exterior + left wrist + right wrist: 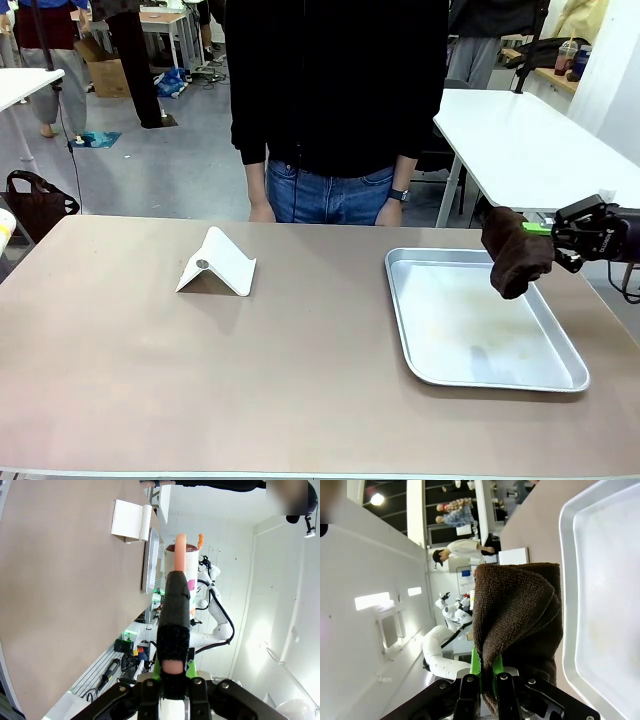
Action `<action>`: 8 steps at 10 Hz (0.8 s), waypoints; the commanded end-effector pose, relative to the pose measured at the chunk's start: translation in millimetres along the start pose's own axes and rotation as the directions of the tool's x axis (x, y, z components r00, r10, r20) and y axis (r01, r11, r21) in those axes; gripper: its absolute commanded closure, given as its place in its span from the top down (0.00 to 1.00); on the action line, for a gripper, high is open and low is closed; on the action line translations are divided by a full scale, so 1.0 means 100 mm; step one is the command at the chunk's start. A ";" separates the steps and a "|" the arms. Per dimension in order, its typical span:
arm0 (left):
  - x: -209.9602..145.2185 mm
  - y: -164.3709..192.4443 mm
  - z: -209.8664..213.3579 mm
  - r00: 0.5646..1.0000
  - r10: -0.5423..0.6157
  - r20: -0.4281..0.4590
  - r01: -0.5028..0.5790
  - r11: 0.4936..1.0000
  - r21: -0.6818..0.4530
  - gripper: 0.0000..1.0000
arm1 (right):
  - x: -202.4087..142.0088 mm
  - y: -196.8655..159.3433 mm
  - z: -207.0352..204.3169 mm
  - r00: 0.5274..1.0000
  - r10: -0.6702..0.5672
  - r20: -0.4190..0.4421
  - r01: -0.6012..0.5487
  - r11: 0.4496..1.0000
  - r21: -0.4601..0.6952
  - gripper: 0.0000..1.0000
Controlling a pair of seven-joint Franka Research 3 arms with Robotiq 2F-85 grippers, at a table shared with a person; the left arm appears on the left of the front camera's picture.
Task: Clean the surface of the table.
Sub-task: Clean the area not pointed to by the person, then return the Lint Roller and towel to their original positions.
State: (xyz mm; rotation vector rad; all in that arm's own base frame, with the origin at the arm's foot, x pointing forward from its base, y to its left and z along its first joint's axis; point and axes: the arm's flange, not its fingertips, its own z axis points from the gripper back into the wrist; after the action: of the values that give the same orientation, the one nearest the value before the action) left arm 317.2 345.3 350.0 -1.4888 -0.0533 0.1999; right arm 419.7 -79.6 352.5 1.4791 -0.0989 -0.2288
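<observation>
table [300, 380]: the beige-brown top spans the lower two thirds of the front view, edge to edge; it runs down the left side of the left wrist view and sits at upper centre in the right wrist view.
right gripper [487, 666]: at the bottom centre of its own view, green pads clenched on a fold of the cloth; in the front view it enters at the right edge, above the tray's far right corner.
cloth [515, 252]: dark brown towelling, bunched and hanging from the pads over the tray's upper right rim (whether it touches the metal cannot be told).
left gripper [172, 674]: at the bottom centre of its own view, jaws clamped on the base of the tool.
tool [174, 615]: long and slim, black-sleeved with a pink core showing at both ends, rising up the middle of the frame.
tray [400, 300]: silver, rectangular, flat on the table at lower right of the front view, its floor faintly smeared.
stand [215, 265]: white, folded into a tent shape, left of centre on the table and well apart from the tray.
person [335, 90]: upper centre, at the table's far edge, in a dark top and jeans, hands down by the edge.
</observation>
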 end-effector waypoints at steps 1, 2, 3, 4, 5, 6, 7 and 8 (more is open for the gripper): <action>-0.04 -0.04 0.02 1.000 0.006 -0.013 -0.006 1.000 -0.002 0.20 | 0.01 0.05 0.00 1.000 -0.009 0.009 0.009 1.000 0.010 0.10; -0.04 -0.04 0.02 1.000 0.006 -0.013 -0.006 1.000 -0.002 0.20 | 0.01 0.05 0.00 1.000 -0.009 0.009 0.009 1.000 0.010 0.10; -0.04 -0.04 0.02 1.000 0.006 -0.013 -0.006 1.000 -0.002 0.20 | 0.01 0.05 0.00 1.000 -0.009 0.009 0.009 1.000 0.010 0.10; -0.04 -0.04 0.02 1.000 0.006 -0.013 -0.006 1.000 -0.002 0.20 | 0.01 0.05 0.00 1.000 -0.009 0.009 0.009 1.000 0.010 0.10; -0.04 -0.04 0.02 1.000 0.006 -0.013 -0.006 1.000 -0.002 0.20 | 0.01 0.05 0.00 1.000 -0.009 0.009 0.009 1.000 0.010 0.10; -0.04 -0.04 0.02 1.000 0.006 -0.013 -0.006 1.000 -0.002 0.20 | 0.01 0.05 0.00 1.000 -0.009 0.009 0.009 1.000 0.010 0.10; -0.04 -0.04 0.02 1.000 0.006 -0.013 -0.006 1.000 -0.002 0.20 | 0.01 0.05 0.00 1.000 -0.009 0.009 0.009 1.000 0.010 0.10; -0.04 -0.04 0.02 1.000 0.006 -0.013 -0.006 1.000 -0.002 0.20 | 0.01 0.05 0.00 1.000 -0.009 0.009 0.009 1.000 0.010 0.10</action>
State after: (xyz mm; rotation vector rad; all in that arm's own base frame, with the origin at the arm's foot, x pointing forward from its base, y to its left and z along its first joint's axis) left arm 317.2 345.3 350.0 -1.4888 -0.0533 0.1999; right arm 419.9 -79.7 351.8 1.4795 -0.0978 -0.2302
